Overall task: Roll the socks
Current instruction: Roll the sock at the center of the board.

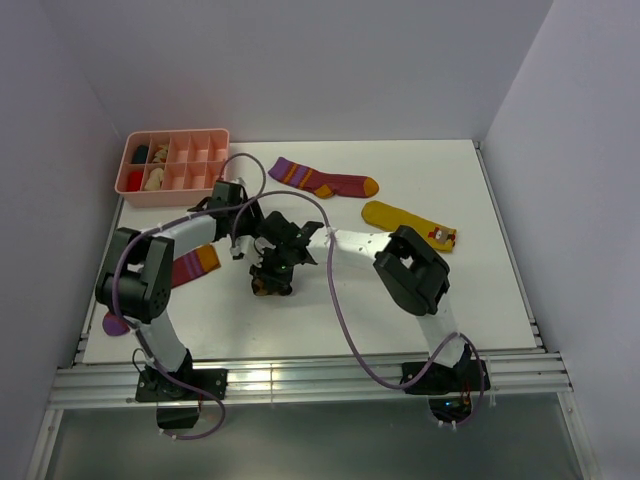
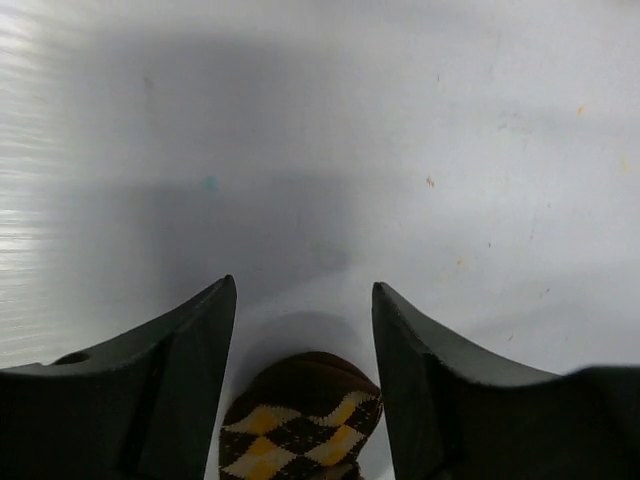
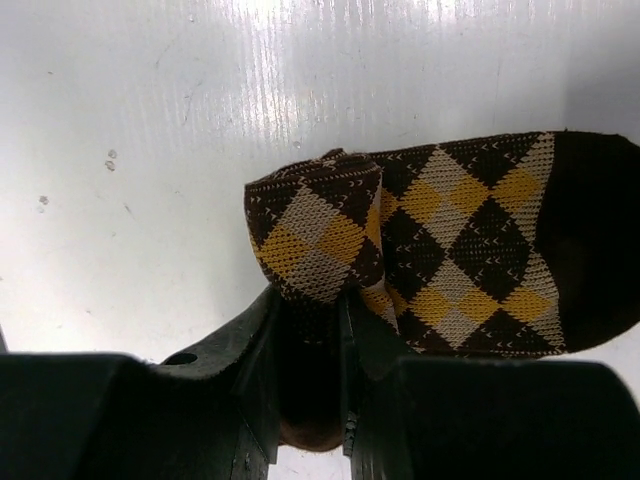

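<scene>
White table [image 1: 480, 300], walled on three sides. Clock directions are read from the overhead view.

Left arm [image 1: 140, 275] and right arm [image 1: 415, 270] both reach inward; their wrists meet just left of table centre.

Pink compartment tray [image 1: 170, 196] sits at 10 o'clock by the far-left corner. There are small items in its left cells, too small to name.

Maroon sock [image 1: 320, 180] with purple striped cuff and orange toe lies flat at 12 o'clock. Mustard-yellow sock [image 1: 405, 222] lies flat at 2 o'clock, a small picture near its right end. Second maroon sock [image 1: 192, 266] is at 9 o'clock, partly under the left arm, its orange cuff showing.

Diamond-check sock [image 3: 460, 240], brown and tan, is on the table just left of centre, below both wrists. Its one end is rolled into a tight coil; the rest lies flat with a dark band at the far end.

Right gripper [image 3: 310, 300]: fingers clenched on the coiled end, pinching it from both sides.

Left gripper [image 2: 303, 290]: fingers spread apart, released. The sock's dark rounded end sits low between them; neither finger visibly touches it.
</scene>
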Robot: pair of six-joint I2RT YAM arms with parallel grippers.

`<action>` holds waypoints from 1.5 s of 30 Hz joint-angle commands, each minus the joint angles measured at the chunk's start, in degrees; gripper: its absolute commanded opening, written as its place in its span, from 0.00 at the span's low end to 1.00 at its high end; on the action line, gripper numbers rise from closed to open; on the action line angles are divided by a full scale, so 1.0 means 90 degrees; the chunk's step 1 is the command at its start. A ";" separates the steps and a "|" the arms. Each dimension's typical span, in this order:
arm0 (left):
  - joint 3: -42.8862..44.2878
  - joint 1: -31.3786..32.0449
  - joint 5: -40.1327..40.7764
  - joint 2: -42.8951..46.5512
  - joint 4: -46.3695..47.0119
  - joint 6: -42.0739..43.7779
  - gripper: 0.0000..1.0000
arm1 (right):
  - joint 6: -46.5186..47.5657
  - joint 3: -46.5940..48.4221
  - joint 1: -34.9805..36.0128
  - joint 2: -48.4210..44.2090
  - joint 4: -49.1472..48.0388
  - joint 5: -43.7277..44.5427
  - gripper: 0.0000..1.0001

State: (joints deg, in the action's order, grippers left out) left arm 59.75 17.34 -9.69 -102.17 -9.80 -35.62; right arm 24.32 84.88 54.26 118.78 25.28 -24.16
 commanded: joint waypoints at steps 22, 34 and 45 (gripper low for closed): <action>-0.2722 -0.0288 0.0266 0.5151 -0.0013 0.1233 0.65 | 0.0091 0.1310 -0.0345 0.1811 0.2689 -0.1466 0.00; -0.2566 -0.0334 0.2659 0.4850 -0.1750 -0.0933 0.59 | -0.0192 0.1311 -0.0502 0.1793 0.2465 -0.0899 0.00; -0.2831 -0.0472 -0.0005 0.2643 -0.0044 -0.0799 0.52 | -0.0553 0.0852 -0.0521 0.1500 0.1908 -0.0431 0.00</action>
State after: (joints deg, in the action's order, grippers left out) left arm 33.52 12.62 -0.73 -75.55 -15.11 -44.25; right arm 19.16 97.08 50.85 128.92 40.03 -44.01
